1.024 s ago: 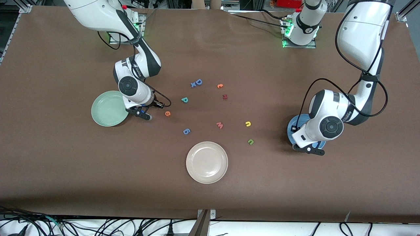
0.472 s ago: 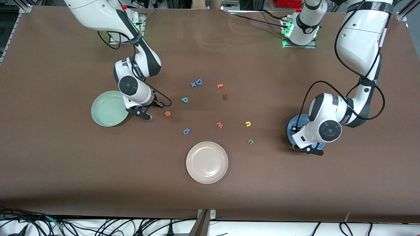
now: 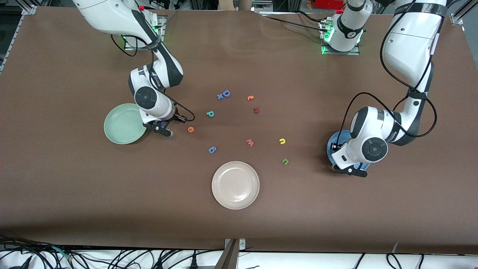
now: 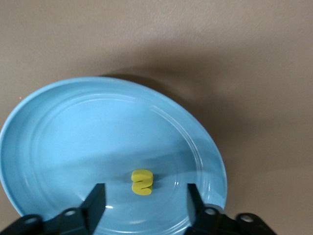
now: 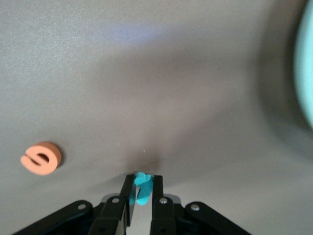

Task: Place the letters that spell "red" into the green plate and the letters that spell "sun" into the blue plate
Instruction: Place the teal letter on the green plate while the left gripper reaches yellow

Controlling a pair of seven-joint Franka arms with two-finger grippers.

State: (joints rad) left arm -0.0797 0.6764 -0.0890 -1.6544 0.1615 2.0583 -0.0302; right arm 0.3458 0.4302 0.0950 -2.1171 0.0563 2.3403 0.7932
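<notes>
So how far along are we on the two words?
Done: the yellow s lies in the blue plate, between the open left gripper fingers. In hand: the right gripper is shut on the teal r beside the green plate. Left on the table: e, d, yellow arch, green arch.

Two glossy white arms, dark grey joints, looping black cables, green-lit bases.
</notes>
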